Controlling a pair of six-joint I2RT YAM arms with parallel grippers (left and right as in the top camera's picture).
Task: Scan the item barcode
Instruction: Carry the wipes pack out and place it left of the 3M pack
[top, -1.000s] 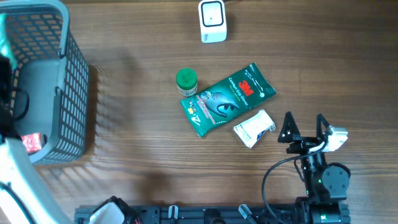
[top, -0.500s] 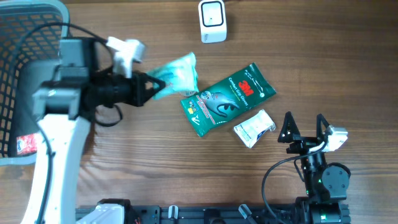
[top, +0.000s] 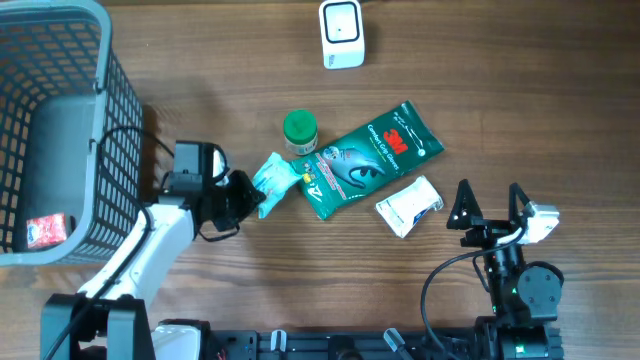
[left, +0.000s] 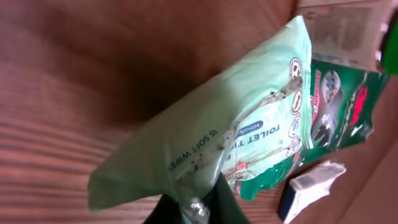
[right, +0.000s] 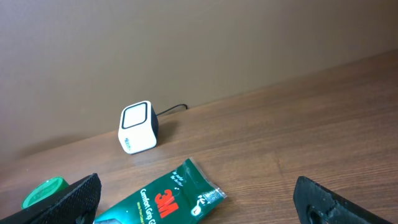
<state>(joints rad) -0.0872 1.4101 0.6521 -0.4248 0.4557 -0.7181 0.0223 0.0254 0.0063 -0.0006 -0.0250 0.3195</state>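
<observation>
My left gripper (top: 248, 196) is shut on one end of a pale green toilet wipes packet (top: 275, 178), low over the table just left of the green 3M glove pack (top: 366, 158). In the left wrist view the wipes packet (left: 217, 130) fills the frame, and my dark fingertips (left: 214, 202) pinch its sealed edge at the bottom. The white barcode scanner (top: 342, 33) stands at the table's far edge, well apart from the packet; the right wrist view also shows the scanner (right: 138, 127). My right gripper (top: 490, 206) rests open at the near right, holding nothing.
A grey mesh basket (top: 110, 120) stands at the left with a red item (top: 45, 230) inside. A green-capped bottle (top: 299, 128) stands beside the 3M pack. A small white box (top: 408, 205) lies between the 3M pack and my right gripper.
My left arm came out of the basket with the wipes packet, swung right over the table, then came down and back. The right arm has not moved.
</observation>
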